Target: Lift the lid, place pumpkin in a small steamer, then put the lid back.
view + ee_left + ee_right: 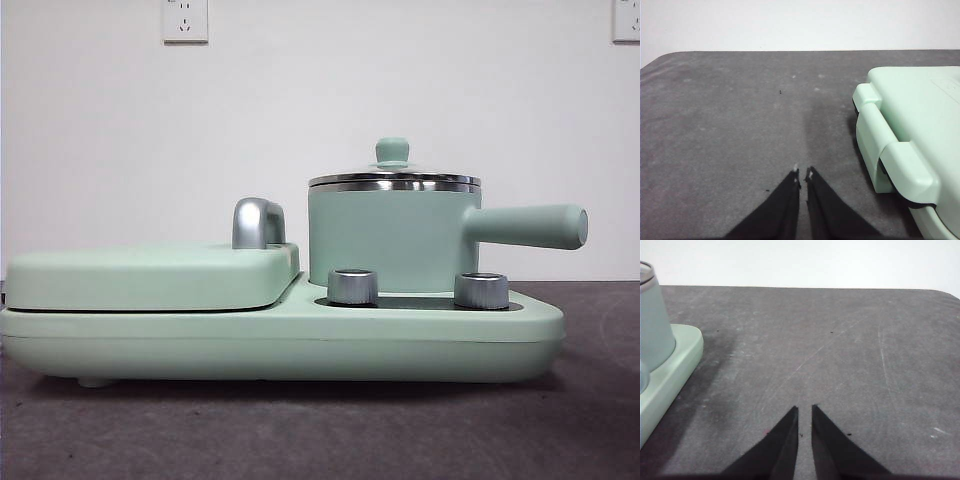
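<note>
The small steamer [392, 238] sits on the right half of a wide mint-green appliance base [280, 340], its long straight handle [528, 226] sticking out to the right. The lid [394, 179] rests flat on the chrome rim, closing the pot, with its little green knob [392, 151] upright on top. Two silver knobs [352, 286] stand on the base just in front of the pot. On the left half of the base lies a flat rectangular cover [150, 275] with a chrome handle [257, 222]. No pumpkin shows in any view.

Both arms hang off to the sides, clear of the appliance. The left gripper [803, 172] hovers over the dark grey table [730, 125], its jaws drawn nearly together with only a thin slit between the tips and nothing in them; the hinged edge of the cover [905, 145] is off to one side, near but not touching. The right gripper [805, 410] is likewise over bare table [840, 350], jaws narrow with a small gap and empty; the pot's wall [652, 325] and a corner of the base [675, 365] show well apart from it at the picture's edge
</note>
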